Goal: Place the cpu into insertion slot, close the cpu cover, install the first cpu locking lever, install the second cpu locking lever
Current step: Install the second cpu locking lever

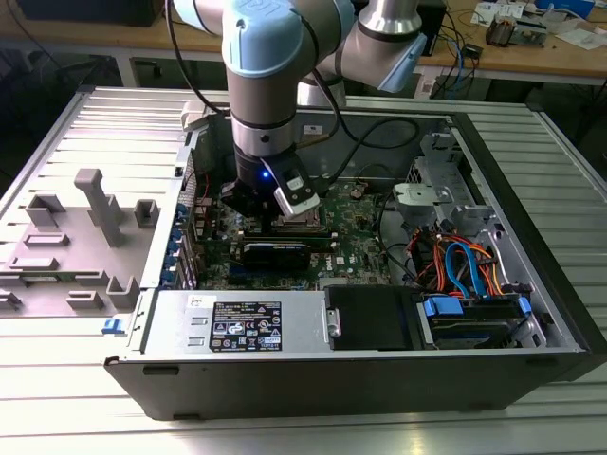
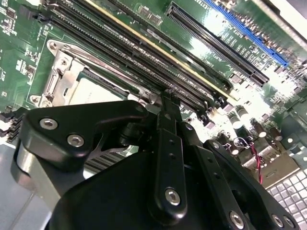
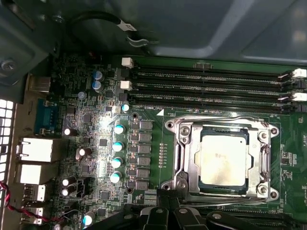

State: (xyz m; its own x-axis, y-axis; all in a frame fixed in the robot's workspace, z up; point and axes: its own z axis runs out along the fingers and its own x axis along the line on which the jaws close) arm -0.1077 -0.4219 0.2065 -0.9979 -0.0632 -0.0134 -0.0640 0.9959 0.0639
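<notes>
In the green motherboard (image 3: 96, 143) at centre frame, the silvery square cpu cover (image 3: 225, 160) lies closed over the grey-topped cpu (image 3: 223, 160), while the black gripper (image 3: 168, 211), shut but its grasp untellable, could jam a lever if misaligned.

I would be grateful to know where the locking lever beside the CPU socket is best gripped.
Probably at the locking lever's bent free end, approached from above: it is a thin wire rod lying flat along the cpu cover, offering little else to pinch.
</notes>
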